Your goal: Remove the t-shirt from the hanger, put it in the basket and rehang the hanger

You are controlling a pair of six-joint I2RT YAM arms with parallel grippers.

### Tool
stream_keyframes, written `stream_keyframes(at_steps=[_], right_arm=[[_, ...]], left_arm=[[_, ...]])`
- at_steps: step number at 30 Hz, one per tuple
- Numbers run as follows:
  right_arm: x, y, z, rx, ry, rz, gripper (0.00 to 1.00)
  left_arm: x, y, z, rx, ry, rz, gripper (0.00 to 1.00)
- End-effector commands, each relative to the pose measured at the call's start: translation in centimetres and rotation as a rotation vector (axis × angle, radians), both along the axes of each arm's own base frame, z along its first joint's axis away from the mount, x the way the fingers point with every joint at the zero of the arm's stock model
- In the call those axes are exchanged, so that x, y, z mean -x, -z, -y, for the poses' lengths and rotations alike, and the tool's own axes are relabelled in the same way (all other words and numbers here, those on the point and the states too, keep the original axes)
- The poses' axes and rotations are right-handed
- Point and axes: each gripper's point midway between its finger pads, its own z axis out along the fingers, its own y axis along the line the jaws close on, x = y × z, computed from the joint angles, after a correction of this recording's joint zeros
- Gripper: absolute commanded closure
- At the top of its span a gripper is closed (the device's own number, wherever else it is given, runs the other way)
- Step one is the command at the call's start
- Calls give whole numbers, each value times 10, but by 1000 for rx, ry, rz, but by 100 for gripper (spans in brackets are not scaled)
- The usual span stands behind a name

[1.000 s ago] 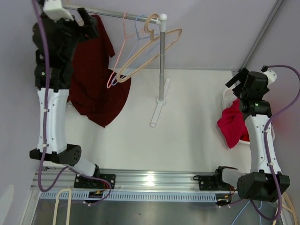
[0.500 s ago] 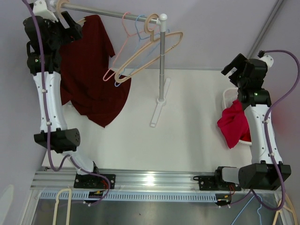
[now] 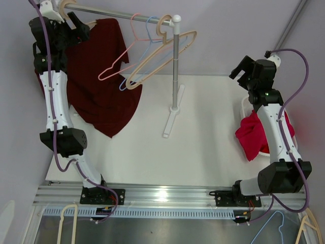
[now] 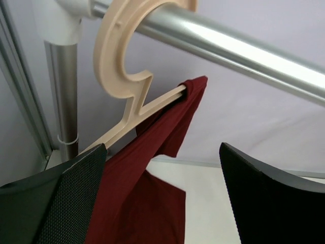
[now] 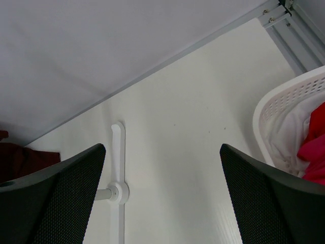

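Maroon t-shirt [image 4: 152, 173] on hanger [image 4: 112, 56], seemingly (wrist view).

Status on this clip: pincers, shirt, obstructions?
Left pincer open by hanger. Right pincer open, empty. T-shirt on hanger. Spare hangers beside it on rail.

Top camera: fixed above, behind me, looks down over whole table [image 3: 213, 152], far. Left wrist camera: close under rail [image 4: 228, 44], tilted slightly down past hanger hook [image 4: 107, 56]; overlaps top view's upper left. Right wrist camera: high, looks down at rack foot [image 5: 118, 157], basket rim [image 5: 292, 96]; overlaps top view's centre and right.
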Motion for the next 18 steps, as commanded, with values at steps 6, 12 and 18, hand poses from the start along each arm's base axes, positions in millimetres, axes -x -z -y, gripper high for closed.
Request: stream_keyframes(at_steps=[6, 12, 18], right_arm=[[-13, -23, -16, 13, -34, 74, 0], [-13, -30, -21, 17, -51, 83, 1], [-15, -38, -21, 32, -61, 86, 1]], left_arm=[[26, -68, 34, 11, 146, 183, 5], [31, -86, 25, -97, 94, 251, 2], [20, -81, 18, -154, 80, 269, 0]])
